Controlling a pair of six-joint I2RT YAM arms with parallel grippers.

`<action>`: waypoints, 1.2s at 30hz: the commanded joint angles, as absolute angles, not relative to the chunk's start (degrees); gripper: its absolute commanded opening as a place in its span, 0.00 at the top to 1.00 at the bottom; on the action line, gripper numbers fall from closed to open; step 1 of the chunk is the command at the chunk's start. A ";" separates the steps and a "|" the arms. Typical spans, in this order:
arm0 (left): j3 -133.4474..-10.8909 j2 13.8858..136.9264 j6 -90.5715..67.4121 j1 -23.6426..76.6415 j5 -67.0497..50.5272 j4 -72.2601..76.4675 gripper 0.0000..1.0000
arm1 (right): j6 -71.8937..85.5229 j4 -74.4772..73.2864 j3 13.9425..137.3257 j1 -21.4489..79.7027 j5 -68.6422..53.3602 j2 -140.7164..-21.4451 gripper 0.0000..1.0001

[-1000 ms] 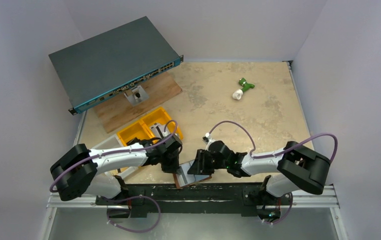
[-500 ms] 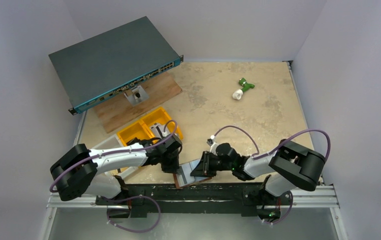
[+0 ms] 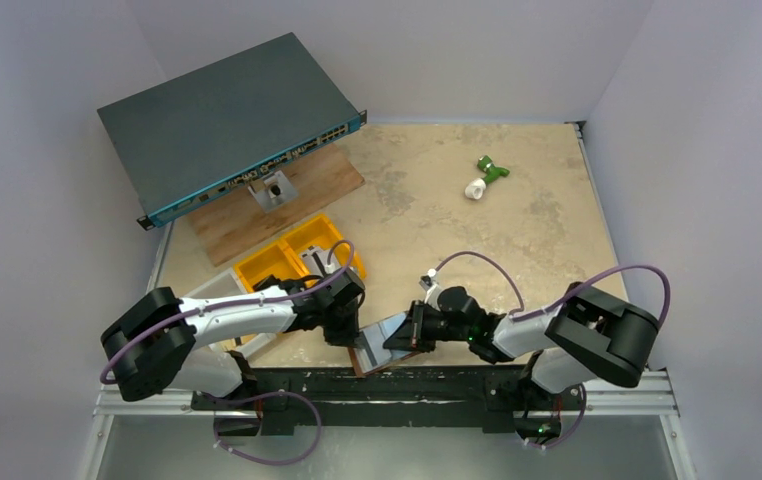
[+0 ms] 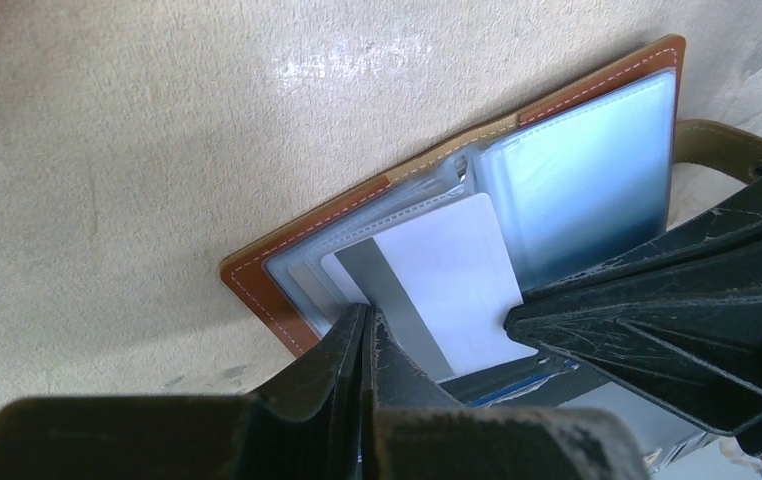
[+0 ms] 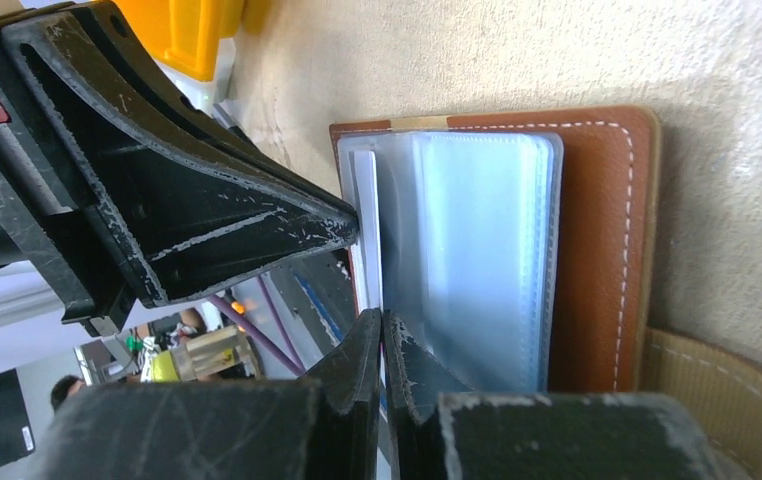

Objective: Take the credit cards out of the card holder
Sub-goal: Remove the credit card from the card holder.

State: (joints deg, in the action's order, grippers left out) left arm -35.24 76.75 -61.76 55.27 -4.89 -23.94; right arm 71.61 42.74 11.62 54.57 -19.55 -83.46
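The brown card holder (image 3: 369, 357) lies open at the table's near edge, between my two grippers. In the left wrist view its leather (image 4: 257, 282) and clear plastic sleeves (image 4: 582, 180) show. A pale credit card (image 4: 452, 270) with a grey stripe sticks partly out of a sleeve. My left gripper (image 4: 367, 322) is shut on that card's edge. My right gripper (image 5: 384, 325) is shut at the pale card's edge. A snap tab (image 5: 707, 400) shows at the lower right. From above, the left gripper (image 3: 349, 335) and the right gripper (image 3: 407, 338) almost touch.
A yellow bin (image 3: 292, 258) stands just behind the left gripper. A network switch (image 3: 227, 120) rests on a wooden board (image 3: 277, 205) at the back left. A green and white object (image 3: 484, 178) lies at the back right. The metal rail (image 3: 407, 382) runs along the near edge.
My right gripper has shifted a little to the right and turned, and the pale sleeves now show more from above. The left arm has stayed where it was.
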 commanded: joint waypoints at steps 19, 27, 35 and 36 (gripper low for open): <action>-34.14 79.82 -60.10 55.46 -0.58 -29.08 1.00 | 68.19 35.18 13.45 53.88 -16.48 -79.64 0.71; -34.42 80.02 -59.94 55.46 -0.88 -28.74 1.00 | 67.90 38.83 14.82 53.92 -18.67 -84.60 0.81; -34.28 79.81 -59.71 55.46 -0.51 -29.26 1.00 | 66.73 28.54 14.63 53.75 -13.44 -77.22 1.00; -34.21 79.82 -59.68 55.46 -0.50 -29.27 1.00 | 66.65 26.75 14.67 53.63 -12.41 -75.81 1.00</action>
